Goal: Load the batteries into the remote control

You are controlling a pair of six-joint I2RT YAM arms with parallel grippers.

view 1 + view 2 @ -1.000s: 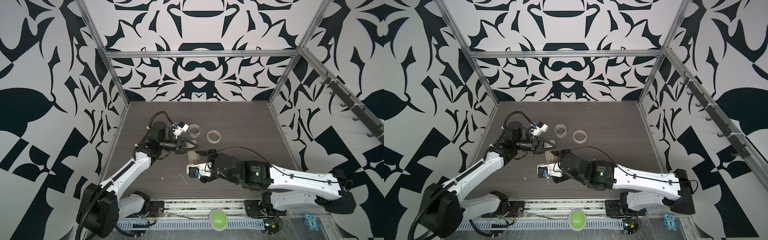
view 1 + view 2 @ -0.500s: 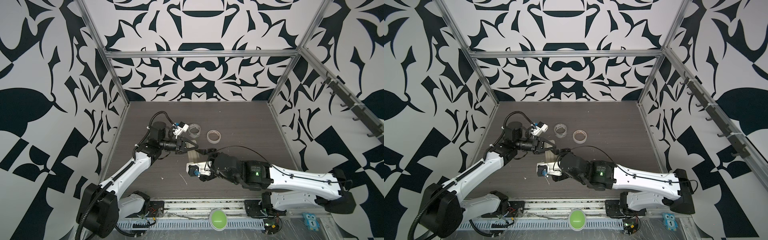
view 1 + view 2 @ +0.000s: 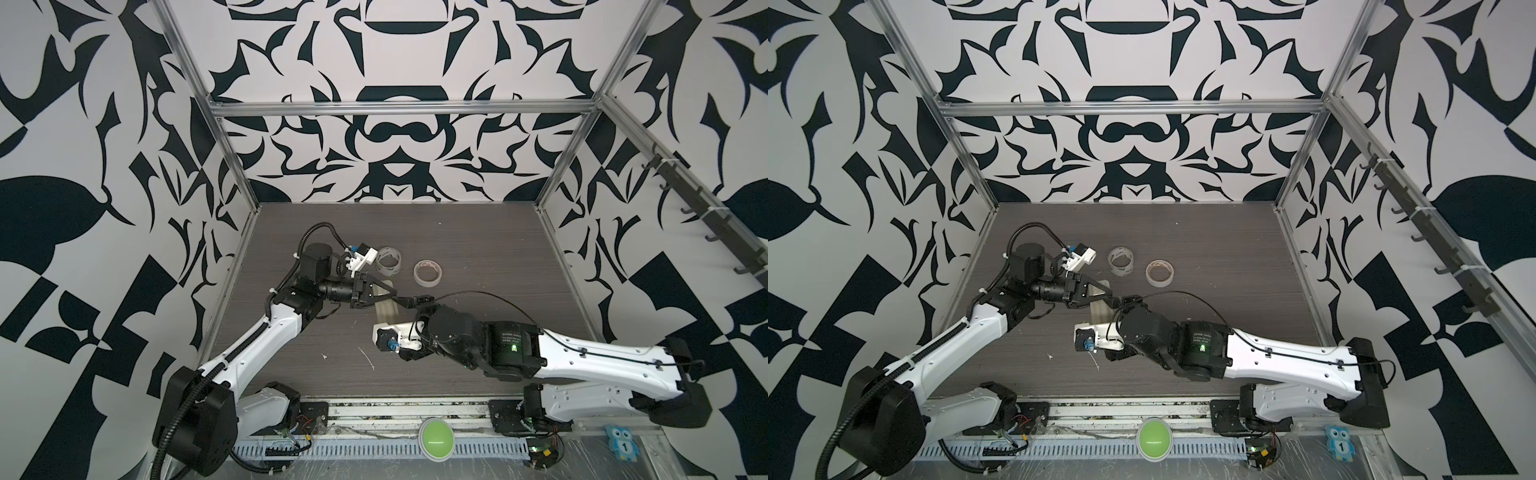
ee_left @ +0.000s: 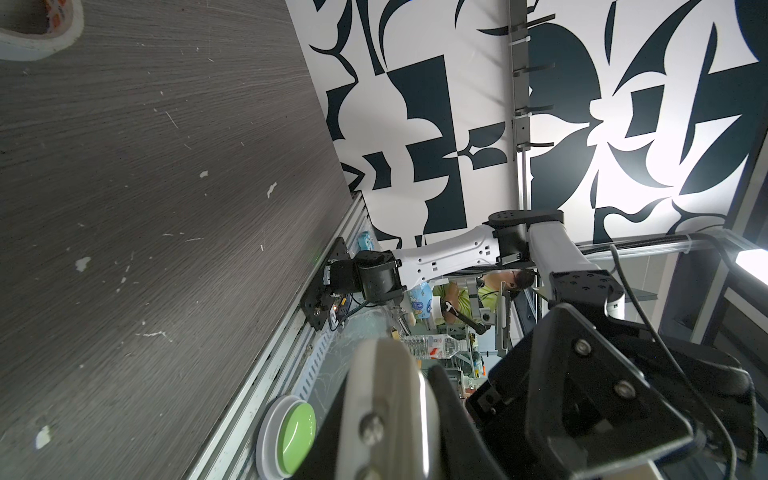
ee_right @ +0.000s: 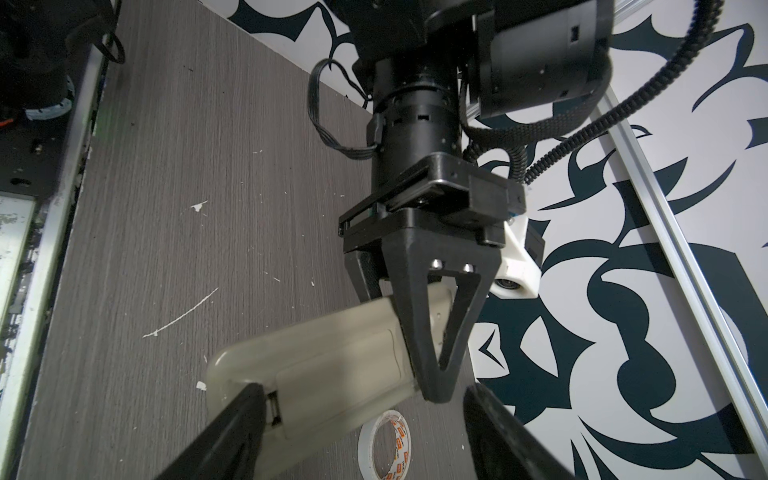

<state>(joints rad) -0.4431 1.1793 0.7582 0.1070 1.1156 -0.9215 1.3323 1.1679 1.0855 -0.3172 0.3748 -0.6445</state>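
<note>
Over the middle of the desk (image 3: 478,249), the remote control (image 5: 316,365), judged light and stiff, is clamped across its faces by the left fingers (image 5: 409,311), the right fingers (image 5: 224,436) spread open at its cover end.

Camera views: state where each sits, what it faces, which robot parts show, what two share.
Top views: high in front, looking down on table, left arm, right arm.
Left wrist: on left arm, facing right arm, green button.
Right wrist: on right arm, facing left gripper holding remote control; own fingers.
Shared: green button, also in top views.
</note>
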